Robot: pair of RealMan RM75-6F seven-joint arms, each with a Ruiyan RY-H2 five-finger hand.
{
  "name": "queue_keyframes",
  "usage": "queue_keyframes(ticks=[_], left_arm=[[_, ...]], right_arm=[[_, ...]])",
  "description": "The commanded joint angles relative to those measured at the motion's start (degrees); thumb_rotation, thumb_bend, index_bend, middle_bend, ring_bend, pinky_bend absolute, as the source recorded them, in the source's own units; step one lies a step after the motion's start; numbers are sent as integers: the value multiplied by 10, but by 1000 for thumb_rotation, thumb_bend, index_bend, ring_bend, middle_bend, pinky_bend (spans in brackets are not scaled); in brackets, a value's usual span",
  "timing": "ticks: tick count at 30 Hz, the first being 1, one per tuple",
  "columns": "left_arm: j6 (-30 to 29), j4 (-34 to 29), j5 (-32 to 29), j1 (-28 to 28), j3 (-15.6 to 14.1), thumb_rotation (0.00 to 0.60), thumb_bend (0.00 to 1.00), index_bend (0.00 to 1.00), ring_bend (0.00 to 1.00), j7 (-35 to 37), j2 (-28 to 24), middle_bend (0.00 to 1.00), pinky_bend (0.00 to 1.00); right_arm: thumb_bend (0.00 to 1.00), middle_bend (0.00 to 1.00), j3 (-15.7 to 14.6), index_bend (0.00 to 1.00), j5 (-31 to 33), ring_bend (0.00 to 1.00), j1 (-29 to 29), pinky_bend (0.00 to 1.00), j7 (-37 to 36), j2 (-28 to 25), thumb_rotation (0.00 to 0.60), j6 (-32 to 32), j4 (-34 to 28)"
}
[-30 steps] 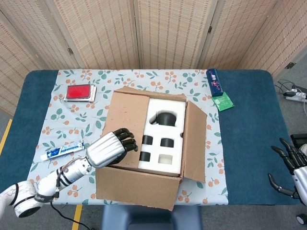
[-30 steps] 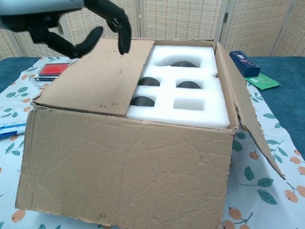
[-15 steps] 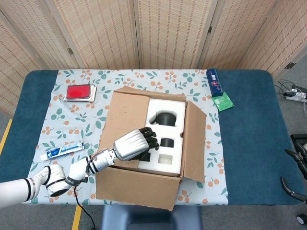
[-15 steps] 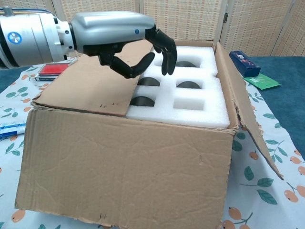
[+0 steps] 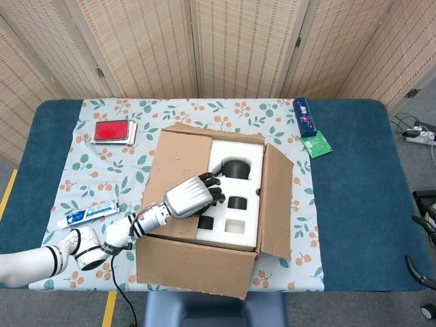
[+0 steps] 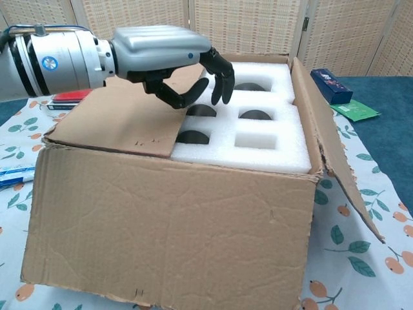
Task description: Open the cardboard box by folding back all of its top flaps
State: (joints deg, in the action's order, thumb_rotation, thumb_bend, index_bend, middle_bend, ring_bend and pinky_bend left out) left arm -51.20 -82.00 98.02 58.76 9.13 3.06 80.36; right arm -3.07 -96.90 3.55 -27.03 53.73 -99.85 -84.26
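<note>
The cardboard box [image 5: 204, 262] [image 6: 168, 226] stands mid-table with white foam [image 5: 235, 194] [image 6: 258, 139] inside. Its left flap [image 5: 178, 167] [image 6: 122, 119] lies flat over the left side of the opening. The right flap [image 5: 276, 201] [image 6: 329, 148] leans outward and the front flap hangs down. My left hand [image 5: 194, 194] [image 6: 171, 64] hovers over the left flap's inner edge. Its fingers curl down past the edge over the foam, the thumb sits above the flap, and nothing is gripped. Only dark fingertips of my right hand [image 5: 426, 248] show, spread, at the head view's right edge.
A red case [image 5: 111, 131] [image 6: 68, 95] lies at the back left and a toothpaste tube [image 5: 88, 214] left of the box. A blue box [image 5: 304, 116] [image 6: 331, 86] and a green packet [image 5: 316, 144] [image 6: 355, 110] lie at the back right. A floral cloth [image 5: 102, 170] covers the table.
My left hand moved right across the left flap to its inner edge and curled its fingers over it. My right hand slid almost out of the head view.
</note>
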Motion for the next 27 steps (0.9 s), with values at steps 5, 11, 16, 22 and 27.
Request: queue_keyframes(ticks=[5, 11, 16, 22, 27], left_arm=[[-8, 3, -13, -2, -6, 600, 844, 410, 299, -10, -8, 511, 279], [-13, 1, -22, -3, -11, 600, 845, 403, 299, 3, -14, 516, 281], [-17, 9, -26, -2, -17, 600, 845, 402, 297, 9, -9, 516, 285], [-26, 33, -27, -4, -23, 600, 844, 401, 294, 6, -1, 515, 281], [-28, 39, -34, -5, -24, 600, 845, 401, 296, 2, -1, 515, 267]], right_arm=[[498, 0, 0, 112, -2, 90, -4, 124, -4, 0, 255, 12, 0], [498, 0, 1, 112, -1, 90, -6, 124, -5, -1, 255, 18, -2], [498, 0, 2, 101, -2, 90, -7, 124, -3, -1, 256, 22, -4], [497, 0, 1, 34, -3, 94, -11, 124, -5, 0, 264, 31, -3], [498, 0, 0, 33, -2, 94, -15, 124, -6, 1, 264, 42, -1]])
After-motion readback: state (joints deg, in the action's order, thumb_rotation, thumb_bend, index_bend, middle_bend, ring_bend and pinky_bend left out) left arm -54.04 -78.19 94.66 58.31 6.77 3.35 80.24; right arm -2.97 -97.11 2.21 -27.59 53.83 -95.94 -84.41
